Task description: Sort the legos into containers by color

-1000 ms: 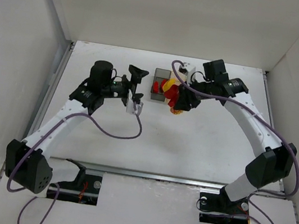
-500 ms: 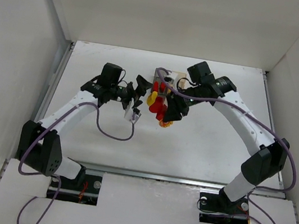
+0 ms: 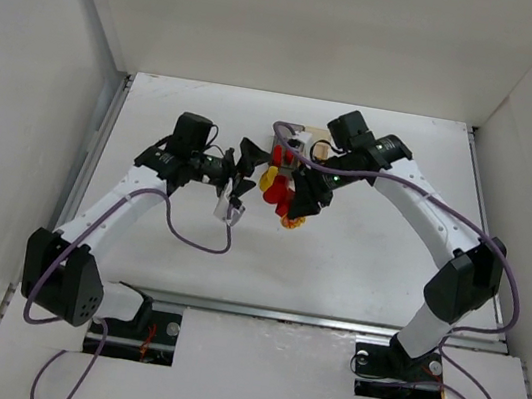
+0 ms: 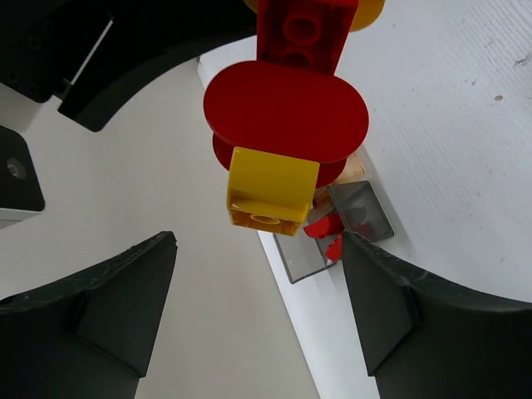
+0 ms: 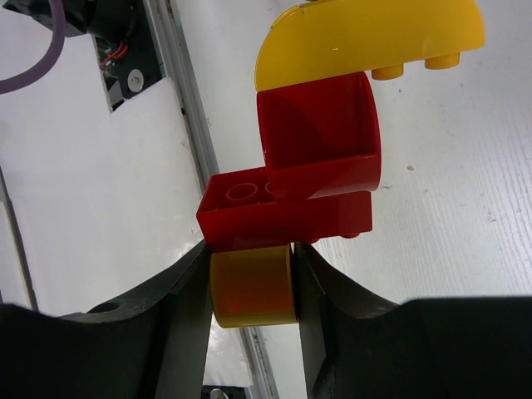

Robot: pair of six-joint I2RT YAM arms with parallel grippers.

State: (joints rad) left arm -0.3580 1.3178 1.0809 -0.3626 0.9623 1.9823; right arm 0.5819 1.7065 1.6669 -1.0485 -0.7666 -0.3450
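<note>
A joined red-and-yellow plastic brick stack (image 5: 316,158) is clamped mid-frame by the right gripper (image 5: 252,287), presumably for separation by the wide-apart left gripper (image 4: 258,283).

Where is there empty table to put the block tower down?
The widest bare table is the near half, between the left arm and right arm. Another bare strip runs along the back wall. It's crowded mid-table: the lego stack, held by the right gripper, sits close by the open left gripper and the bins.
</note>
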